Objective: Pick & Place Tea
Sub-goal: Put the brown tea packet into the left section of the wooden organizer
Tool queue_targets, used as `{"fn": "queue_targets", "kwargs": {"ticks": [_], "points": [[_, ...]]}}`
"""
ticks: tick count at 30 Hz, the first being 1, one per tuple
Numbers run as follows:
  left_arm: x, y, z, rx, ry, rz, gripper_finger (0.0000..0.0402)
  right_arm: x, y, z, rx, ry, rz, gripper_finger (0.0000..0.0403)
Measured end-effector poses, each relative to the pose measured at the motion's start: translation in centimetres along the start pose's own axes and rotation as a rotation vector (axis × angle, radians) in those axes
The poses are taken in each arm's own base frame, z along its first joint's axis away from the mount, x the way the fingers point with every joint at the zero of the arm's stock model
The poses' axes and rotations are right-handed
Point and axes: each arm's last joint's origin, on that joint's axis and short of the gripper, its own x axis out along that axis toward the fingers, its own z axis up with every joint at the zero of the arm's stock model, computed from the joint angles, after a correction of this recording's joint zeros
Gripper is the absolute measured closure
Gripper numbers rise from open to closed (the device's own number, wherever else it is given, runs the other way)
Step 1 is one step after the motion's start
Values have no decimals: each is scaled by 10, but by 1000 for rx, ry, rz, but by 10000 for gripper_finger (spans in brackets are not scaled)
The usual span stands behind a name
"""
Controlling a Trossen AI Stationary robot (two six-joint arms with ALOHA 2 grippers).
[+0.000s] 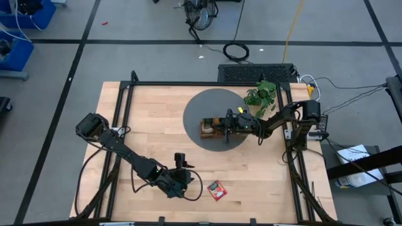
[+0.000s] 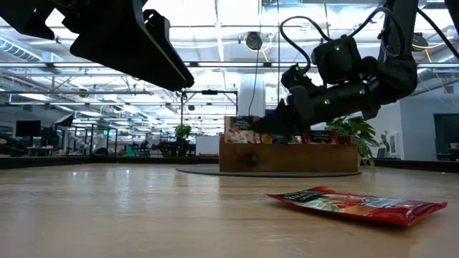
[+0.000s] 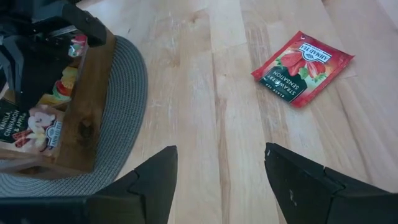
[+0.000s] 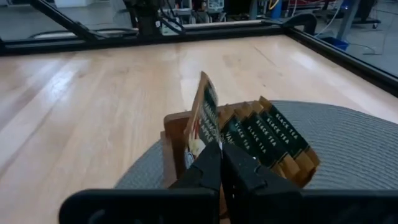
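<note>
A red tea sachet lies flat on the bare wood near the table's near edge. My left gripper hovers beside it, open, touching nothing. The brown wooden tray stands on a round grey mat. It holds several sachets standing on edge, among them dark green black-tea ones. My right gripper is at the tray from the table's right, shut, with one tilted sachet rising from its fingertips. My right gripper seems to pinch the tilted tea sachet by its lower end between the two fingers, over the tray. The fingers themselves cover the place of contact. The sachet stands up above the other sachets, leaning to one side.
A green potted plant stands at the mat's far right, close to my right arm. A dark metal frame borders the table. Open wood lies between the mat and the red sachet. Cables and bins lie on the floor beyond.
</note>
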Motion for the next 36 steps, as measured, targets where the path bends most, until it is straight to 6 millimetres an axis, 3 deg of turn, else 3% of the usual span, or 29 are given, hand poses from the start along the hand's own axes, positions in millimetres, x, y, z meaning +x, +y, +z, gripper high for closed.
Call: {"fn": "queue_targets", "kwargs": {"ticks": [9, 18, 36], "points": [[0, 0, 0, 1, 0, 0, 160, 13, 4, -3, -43, 159, -8, 403], [0, 0, 0, -1, 0, 0, 160, 16, 6, 0, -65, 163, 3, 399], [0, -1, 0, -7, 6, -26, 160, 13, 12, 14, -68, 82, -54, 284]]}}
